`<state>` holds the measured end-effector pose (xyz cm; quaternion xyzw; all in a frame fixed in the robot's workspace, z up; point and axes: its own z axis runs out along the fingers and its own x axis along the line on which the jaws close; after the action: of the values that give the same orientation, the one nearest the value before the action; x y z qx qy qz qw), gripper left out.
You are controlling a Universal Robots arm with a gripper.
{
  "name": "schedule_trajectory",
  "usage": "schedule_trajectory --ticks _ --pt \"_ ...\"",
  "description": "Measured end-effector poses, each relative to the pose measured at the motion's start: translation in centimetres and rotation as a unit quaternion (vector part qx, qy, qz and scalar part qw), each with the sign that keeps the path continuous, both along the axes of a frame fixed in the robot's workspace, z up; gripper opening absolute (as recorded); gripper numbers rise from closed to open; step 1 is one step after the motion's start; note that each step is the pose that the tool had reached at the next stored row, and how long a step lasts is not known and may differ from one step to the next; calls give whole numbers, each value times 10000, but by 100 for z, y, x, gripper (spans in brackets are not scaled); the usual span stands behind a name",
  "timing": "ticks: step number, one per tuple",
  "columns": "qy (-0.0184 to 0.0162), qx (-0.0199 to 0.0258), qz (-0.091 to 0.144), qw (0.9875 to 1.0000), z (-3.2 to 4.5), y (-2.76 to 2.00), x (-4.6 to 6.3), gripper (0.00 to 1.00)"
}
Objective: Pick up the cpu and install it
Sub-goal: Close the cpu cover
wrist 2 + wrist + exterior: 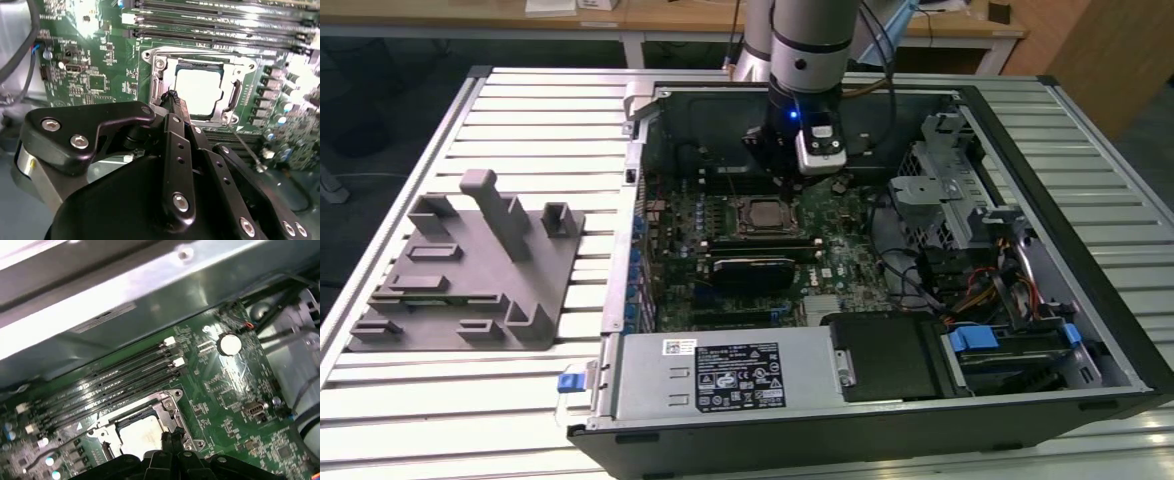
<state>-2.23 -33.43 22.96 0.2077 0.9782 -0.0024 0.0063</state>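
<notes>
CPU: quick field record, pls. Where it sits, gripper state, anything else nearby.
cpu: small flat square silvery chip, lying inside the metal socket frame on the green motherboard
gripper: black, fingers shut, holding nothing; tips at the chip's edge, contact unclear
fixture: grey plastic block on the slatted table, outside the case, exterior view's left

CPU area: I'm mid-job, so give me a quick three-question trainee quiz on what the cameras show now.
1. Fill in: the cpu lies in the motherboard's ___.
2. The gripper is nearest to: A) the socket B) the power supply C) the grey fixture.
3. True or false: the gripper holds the cpu.

Key: 1 socket; 2 A; 3 false.
</notes>
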Motion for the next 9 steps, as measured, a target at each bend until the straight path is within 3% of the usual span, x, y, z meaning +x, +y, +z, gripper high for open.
schedule_trajectory --ticks 5,9 --pt "0 0 455 9990 -9 0 0 11" --pt "0 0 822 9966 -15 0 0 11"
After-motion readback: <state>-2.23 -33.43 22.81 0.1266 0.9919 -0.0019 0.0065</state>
